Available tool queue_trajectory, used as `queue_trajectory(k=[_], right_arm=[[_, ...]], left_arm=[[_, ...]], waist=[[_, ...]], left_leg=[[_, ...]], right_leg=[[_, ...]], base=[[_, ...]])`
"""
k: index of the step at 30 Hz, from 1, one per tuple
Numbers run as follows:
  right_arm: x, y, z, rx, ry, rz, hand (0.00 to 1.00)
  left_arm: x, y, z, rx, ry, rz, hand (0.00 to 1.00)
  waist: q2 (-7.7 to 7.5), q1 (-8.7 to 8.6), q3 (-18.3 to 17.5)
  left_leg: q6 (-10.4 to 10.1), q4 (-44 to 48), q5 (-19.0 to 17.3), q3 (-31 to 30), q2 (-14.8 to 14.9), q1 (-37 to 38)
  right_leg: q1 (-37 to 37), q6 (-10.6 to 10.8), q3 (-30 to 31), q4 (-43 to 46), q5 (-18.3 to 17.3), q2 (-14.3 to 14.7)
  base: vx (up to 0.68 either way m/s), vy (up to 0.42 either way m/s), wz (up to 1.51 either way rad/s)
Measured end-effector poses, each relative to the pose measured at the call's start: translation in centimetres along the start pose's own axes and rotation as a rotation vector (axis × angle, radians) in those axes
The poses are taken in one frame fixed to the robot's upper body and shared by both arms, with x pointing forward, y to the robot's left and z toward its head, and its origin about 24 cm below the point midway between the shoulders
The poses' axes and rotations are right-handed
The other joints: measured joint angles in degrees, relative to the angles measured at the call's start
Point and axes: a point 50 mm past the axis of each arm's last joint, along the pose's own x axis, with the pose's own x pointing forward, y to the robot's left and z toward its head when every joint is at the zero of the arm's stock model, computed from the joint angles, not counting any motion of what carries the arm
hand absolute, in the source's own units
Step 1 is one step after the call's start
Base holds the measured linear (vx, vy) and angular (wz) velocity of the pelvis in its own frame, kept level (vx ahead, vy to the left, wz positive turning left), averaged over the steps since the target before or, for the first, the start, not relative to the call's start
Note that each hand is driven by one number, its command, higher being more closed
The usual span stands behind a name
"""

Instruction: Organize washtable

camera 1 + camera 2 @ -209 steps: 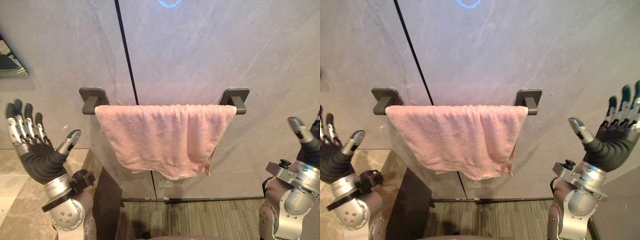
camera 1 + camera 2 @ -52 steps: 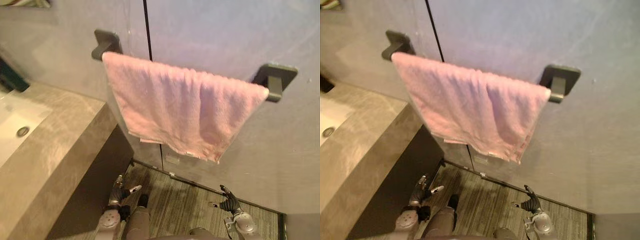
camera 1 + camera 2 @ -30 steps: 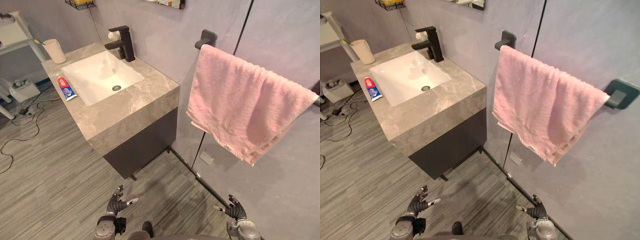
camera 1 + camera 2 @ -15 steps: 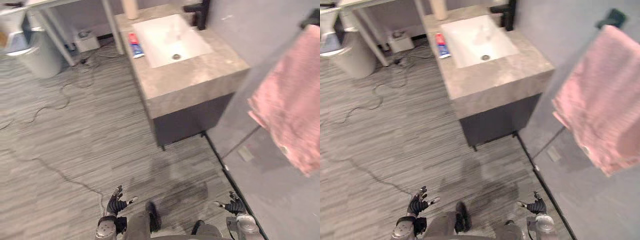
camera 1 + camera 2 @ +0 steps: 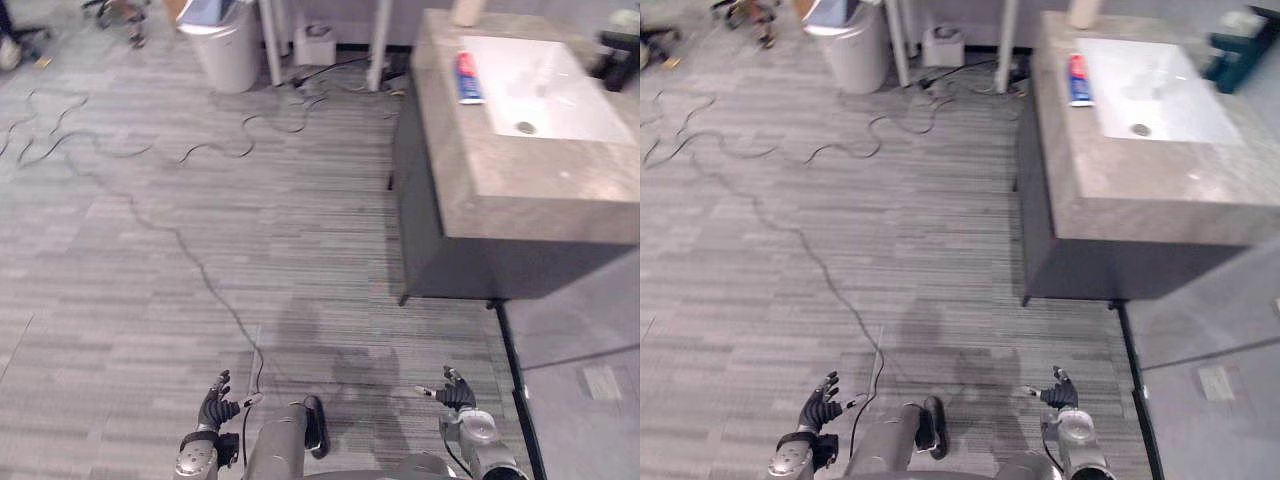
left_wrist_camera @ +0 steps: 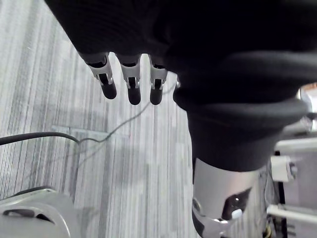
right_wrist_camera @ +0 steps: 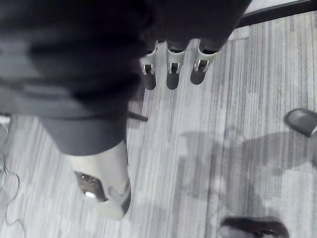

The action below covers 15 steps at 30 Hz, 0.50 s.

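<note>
Left hand (image 5: 214, 404) and right hand (image 5: 456, 391) hang low over the floor, fingers spread and holding nothing. The washtable (image 5: 520, 190) stands well ahead on my right, with the toothpaste tube (image 5: 467, 78) beside its basin (image 5: 550, 90). I should face it squarely and close in before reaching. The cup (image 5: 466, 10) and a dark fixture (image 5: 622, 55) are cut off at the frame edges.

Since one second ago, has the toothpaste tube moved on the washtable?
No. The toothpaste tube still lies beside the white basin; only the camera turned.
</note>
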Motion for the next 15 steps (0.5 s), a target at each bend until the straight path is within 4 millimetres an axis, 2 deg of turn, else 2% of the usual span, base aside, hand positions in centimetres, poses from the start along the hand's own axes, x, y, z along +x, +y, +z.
queue_trajectory(k=[1,2,3,4,5,6,7,8,10,11,12,13,14,15], right_arm=[[-0.1,0.2,-0.1,0.002,0.002,0.008,0.00],[0.0,0.3,0.0,-0.002,-0.005,0.014,0.00],[0.0,0.4,0.1,0.001,-0.011,0.017,0.00],[-0.1,0.2,-0.2,0.006,-0.004,0.014,0.00],[-0.3,0.1,-0.6,0.005,0.005,0.011,0.00],[-0.6,-0.2,-1.4,0.007,0.029,0.003,0.00],[-0.9,-0.3,-2.1,0.008,0.045,0.000,0.00],[-1.4,-0.5,-3.3,0.016,0.079,-0.005,0.00],[-1.7,-0.8,-3.9,0.036,0.092,-0.020,0.00],[-1.8,-0.7,-3.9,0.040,0.093,-0.021,0.00],[-1.7,-0.6,-3.5,0.048,0.075,-0.019,0.00],[-1.8,-0.8,-3.2,0.059,0.054,-0.033,0.00],[-1.8,-1.4,-2.6,0.061,0.024,-0.048,0.00],[-1.7,-1.2,-1.9,0.071,-0.005,-0.048,0.00]], left_arm=[[-0.1,0.1,-0.2,-0.004,0.011,0.006,0.00],[-0.2,0.1,-0.3,-0.004,0.016,0.005,0.00],[-0.2,-0.1,-0.4,-0.005,0.023,0.000,0.00],[-0.1,-0.5,-0.3,-0.010,0.021,-0.010,0.00],[0.0,-0.8,-0.2,-0.012,0.018,-0.019,0.00],[0.1,-1.5,0.0,-0.014,0.011,-0.041,0.00],[0.1,-1.7,0.0,-0.016,0.011,-0.047,0.00],[0.2,-2.1,0.3,-0.011,0.003,-0.059,0.00],[0.2,-2.1,0.2,-0.011,0.006,-0.060,0.00],[0.3,-2.1,0.2,-0.018,0.007,-0.055,0.00],[0.4,-2.2,0.4,-0.036,0.003,-0.048,0.00],[0.4,-2.6,0.3,-0.066,0.010,-0.045,0.00],[0.3,-2.9,0.4,-0.077,0.004,-0.049,0.00],[0.2,-3.0,0.5,-0.081,-0.001,-0.052,0.00]], waist=[[0.06,0.03,0.11],[0.19,-0.06,0.20],[0.99,-0.64,0.74],[1.10,-0.84,0.83],[1.34,-0.86,0.86],[2.17,-1.07,1.16],[2.01,-1.50,0.96],[1.75,-2.77,0.39],[1.82,-3.78,-0.25],[2.37,-3.72,-0.79],[2.27,-3.90,-0.95],[5.33,-4.86,-0.98],[5.99,-4.36,-1.03],[5.49,-3.21,-0.89]], left_leg=[[0.36,-0.95,-0.19,-1.16,-0.70,1.18],[0.43,-1.71,-0.23,-1.71,-0.88,2.05],[0.46,-3.38,-0.26,-3.23,-1.20,4.29],[0.20,-5.50,-0.12,-4.55,-1.43,6.99],[0.03,-6.72,-0.03,-5.12,-1.61,8.40],[-0.26,-9.24,0.14,-7.62,-2.46,11.01],[-0.37,-10.59,0.20,-9.01,-3.10,12.29],[-0.50,-12.71,0.27,-11.48,-4.07,15.06],[-1.13,-14.92,-0.07,-13.97,-4.68,19.10],[-2.20,-13.21,-0.66,-13.49,-4.15,19.81],[-3.75,-7.74,-1.51,-12.22,-3.60,18.41],[-5.85,2.29,-2.07,-10.19,-1.97,15.55],[-9.20,11.33,1.69,-8.02,-0.61,12.33],[-9.85,19.69,4.58,-5.78,1.04,8.70]], right_leg=[[-3.59,1.64,-0.25,3.57,-0.94,2.58],[-5.43,1.83,-0.52,4.68,-1.02,4.01],[-8.43,1.96,-1.20,5.57,-0.94,7.38],[-11.46,2.90,-1.39,5.02,-0.06,10.62],[-13.15,2.96,-1.65,4.40,0.65,11.96],[-15.13,2.13,-1.90,1.89,3.27,13.62],[-15.47,1.87,-1.76,0.67,4.83,14.01],[-16.00,0.55,-1.02,-0.55,7.92,14.68],[-16.37,-1.88,-1.18,-0.15,10.06,15.69],[-16.22,-4.40,-2.05,-1.71,11.72,17.96],[-15.13,-6.40,-2.25,-4.29,14.75,20.17],[-11.65,-5.92,-2.68,-6.74,15.63,21.65],[-8.64,-5.88,-0.94,-9.01,15.59,22.38],[-5.61,-5.87,2.53,-11.19,15.60,22.50]], base=[[0.26,0.135,0.57],[0.19,0.125,0.45],[0.27,0.140,0.49],[0.24,0.105,0.53],[0.28,0.111,0.69],[0.25,0.087,0.74],[0.38,0.098,1.20],[0.49,0.063,1.19],[0.64,0.048,0.78],[0.64,0.040,0.22],[0.77,0.070,0.34],[0.66,0.185,0.19],[0.67,0.209,-0.22],[0.67,0.225,-0.74]])
